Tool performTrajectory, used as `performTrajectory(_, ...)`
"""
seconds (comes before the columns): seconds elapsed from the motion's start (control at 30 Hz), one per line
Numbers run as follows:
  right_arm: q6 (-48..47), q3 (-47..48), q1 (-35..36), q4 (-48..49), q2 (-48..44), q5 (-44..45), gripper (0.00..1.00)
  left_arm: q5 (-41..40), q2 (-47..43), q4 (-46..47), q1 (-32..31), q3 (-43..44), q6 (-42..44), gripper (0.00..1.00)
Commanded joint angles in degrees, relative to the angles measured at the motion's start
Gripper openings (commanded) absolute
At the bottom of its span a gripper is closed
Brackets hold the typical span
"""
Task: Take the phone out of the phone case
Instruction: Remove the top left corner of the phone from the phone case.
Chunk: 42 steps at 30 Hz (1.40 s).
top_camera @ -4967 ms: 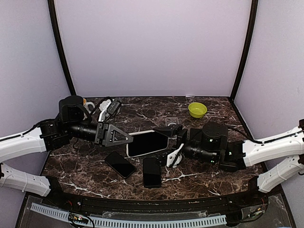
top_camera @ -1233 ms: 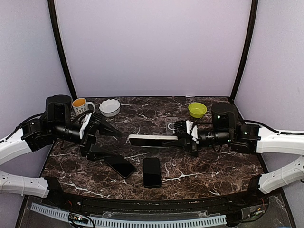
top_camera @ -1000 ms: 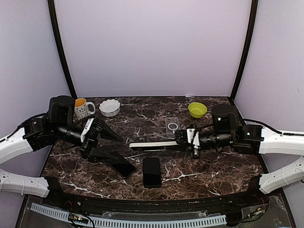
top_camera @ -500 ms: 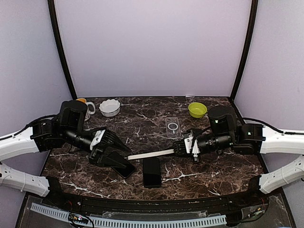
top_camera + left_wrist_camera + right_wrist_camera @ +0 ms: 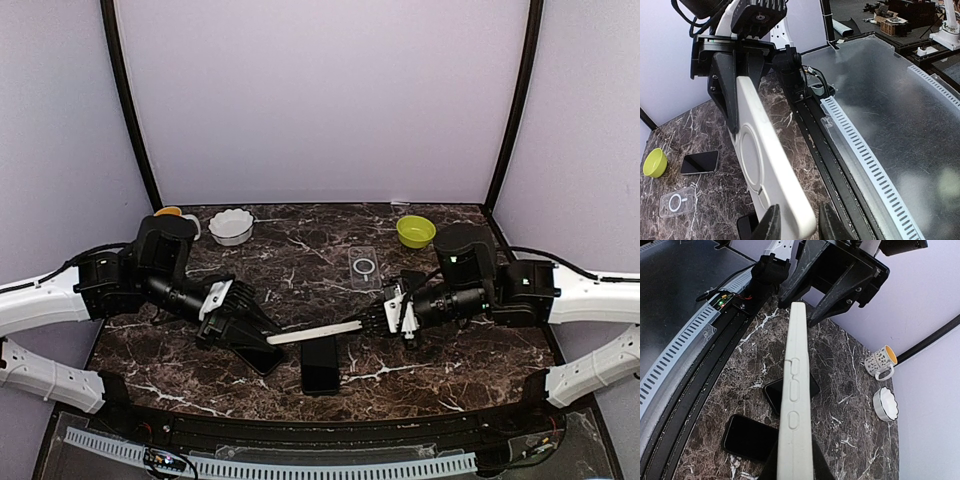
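White phone case (image 5: 312, 332), held above the bench (image 5: 300, 250). Right end effector (image 5: 376, 320) clenched on one end. Left end effector (image 5: 266, 340) straddles the other; grip cannot be told.

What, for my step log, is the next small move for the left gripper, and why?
Probably close the left gripper firmly on the white phone case. Its fingers straddle one end of the case, though firm contact is unclear, while the right gripper clamps the other end, holding it aloft.

White phone case (image 5: 312, 331), lime bowl (image 5: 415, 231), brown-marbled table (image 5: 300, 240)
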Motion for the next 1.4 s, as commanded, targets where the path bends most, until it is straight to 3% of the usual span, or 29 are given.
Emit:
performTrajectory(0.0,-2.4,2.7,1.9,4.5,-0.1,2.7,0.0,2.0,0.4,-0.2,-0.3,2.1,1.3,0.28)
performTrajectory(0.5,-7.4,1.2,5.9,8.3,-1.8,7.4,0.0,2.8,2.1,-4.3,-0.3,3.4,3.1,0.17)
performTrajectory(1.03,-14.1,1.4,11.7,4.2,-1.1,11.4,0.0,4.1,12.0,-19.7,-0.3,14.0,7.2,0.14)
performTrajectory(1.2,-13.3,0.4,11.7,6.2,-1.4,13.0,0.0,3.1,11.4,-17.3,-0.3,13.3,5.6,0.23)
performTrajectory(1.37,-10.4,-1.7,11.5,7.8,-2.8,15.7,0.0,1.0,8.1,-15.6,-0.3,11.0,4.6,0.5)
